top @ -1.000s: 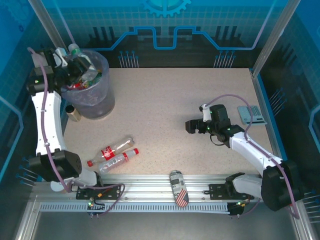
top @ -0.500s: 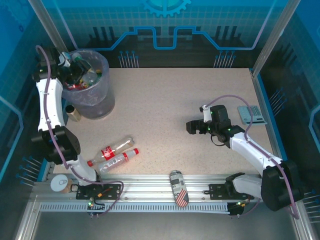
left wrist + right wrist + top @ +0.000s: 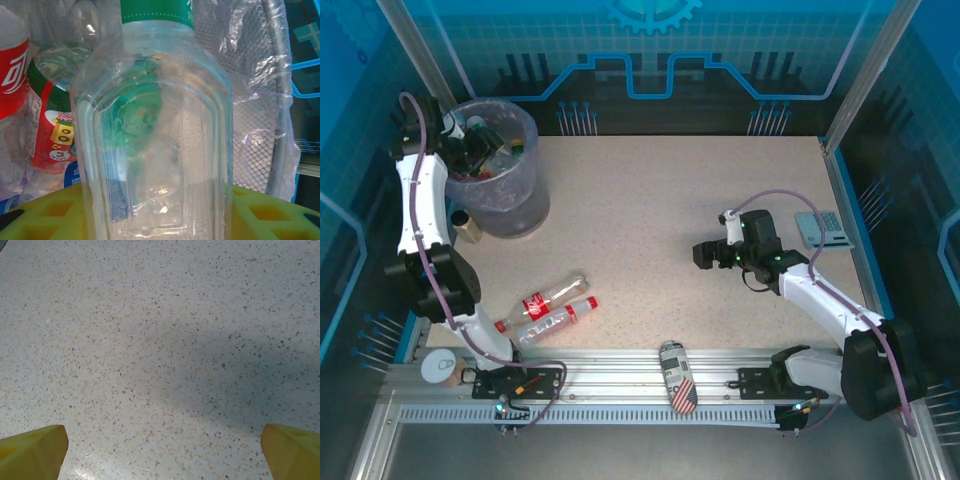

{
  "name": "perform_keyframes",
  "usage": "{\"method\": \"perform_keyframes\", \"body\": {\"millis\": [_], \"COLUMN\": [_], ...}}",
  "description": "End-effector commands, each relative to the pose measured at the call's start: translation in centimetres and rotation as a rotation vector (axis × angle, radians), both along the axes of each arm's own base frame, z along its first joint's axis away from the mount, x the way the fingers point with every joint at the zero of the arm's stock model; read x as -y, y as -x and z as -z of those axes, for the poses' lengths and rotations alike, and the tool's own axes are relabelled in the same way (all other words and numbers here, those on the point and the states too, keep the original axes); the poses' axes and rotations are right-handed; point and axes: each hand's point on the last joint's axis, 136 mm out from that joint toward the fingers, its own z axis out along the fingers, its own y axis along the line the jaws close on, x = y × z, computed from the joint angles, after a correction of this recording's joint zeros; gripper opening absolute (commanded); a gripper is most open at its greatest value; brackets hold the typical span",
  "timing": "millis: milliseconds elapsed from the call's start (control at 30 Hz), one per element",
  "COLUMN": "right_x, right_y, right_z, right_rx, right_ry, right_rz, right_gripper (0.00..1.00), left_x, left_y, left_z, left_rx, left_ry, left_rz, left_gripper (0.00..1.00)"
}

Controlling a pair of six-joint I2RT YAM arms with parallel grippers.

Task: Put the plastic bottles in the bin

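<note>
My left gripper [image 3: 472, 148] reaches into the grey bin [image 3: 517, 197] from its left rim. It is shut on a clear bottle with a green cap [image 3: 155, 125], which stands between the yellow fingers [image 3: 45, 212] inside the bin. Behind it, red-labelled bottles [image 3: 52, 135] lie against the bin's mesh wall [image 3: 250, 100] and its plastic bag. Two more red-labelled bottles [image 3: 542, 298] [image 3: 552, 319] lie side by side on the table at the front left. My right gripper [image 3: 705, 253] hovers open over bare table right of centre, its fingertips [image 3: 32, 450] wide apart.
A dark flag-patterned can [image 3: 678, 375] lies at the front rail. A small gold box [image 3: 468, 228] sits against the bin's left foot. A grey calculator-like device [image 3: 823, 228] rests at the right edge. A white round lid [image 3: 440, 367] lies by the left base.
The left arm has swung its elbow back and lowered the green-capped bottle from above the bin's rim down into the bin. The right arm has not moved.
</note>
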Motion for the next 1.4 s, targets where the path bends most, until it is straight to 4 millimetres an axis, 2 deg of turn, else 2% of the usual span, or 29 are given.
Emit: {"method": "perform_keyframes", "body": {"millis": [0,67,167,333,600,767,867,967,1033,1133,1233,1367], "right_x": [0.2,0.2,0.2,0.1,0.2,0.2,0.3,0.2,0.2,0.2,0.3,0.1], "right_y": [-0.9,-1.0,-1.0,-1.0,-0.9,-0.9,-0.8,-0.8,-0.8,-0.9,-0.8,-0.9], "right_z": [-1.0,-1.1,-1.3,-1.3,-1.3,-1.3,-1.2,-1.1,-1.2,-1.6,-1.7,-1.4], "right_rx": [0.017,0.018,0.019,0.016,0.016,0.013,0.016,0.013,0.014,0.022,0.027,0.021], "right_ry": [0.006,0.005,0.001,-0.004,0.0,0.002,0.003,-0.001,-0.004,0.0,0.004,-0.008], "right_rz": [0.003,0.003,0.005,0.006,0.008,0.007,0.01,0.009,0.009,0.007,0.01,0.009], "right_gripper": [1.0,1.0,1.0,1.0,1.0,1.0,1.0,1.0,1.0,1.0,1.0,1.0], "left_x": [0.1,0.0,-0.1,-0.2,-0.6,-0.9,-2.0,-3.7,-4.8,-4.6,-3.7,-0.6], "left_y": [0.3,0.2,0.2,0.5,0.8,1.0,1.3,1.6,1.7,1.3,1.4,3.1], "left_z": [0.7,0.4,0.0,-0.2,-1.3,-3.1,-3.2,-2.0,-1.9,-3.2,-5.9,-9.8], "left_rx": [-0.019,-0.003,0.007,0.004,0.018,0.028,-0.015,-0.104,-0.127,-0.09,-0.026,0.036], "left_ry": [-0.032,-0.045,-0.071,-0.094,-0.159,-0.262,-0.392,-0.496,-0.545,-0.538,-0.574,-0.701], "left_rz": [0.024,0.024,0.029,0.034,0.035,0.04,0.028,0.022,-0.003,-0.014,-0.007,0.048], "left_gripper": [0.58,0.64,0.8,0.89,0.9,0.82,0.75,0.74,0.74,0.79,0.81,0.84]}}
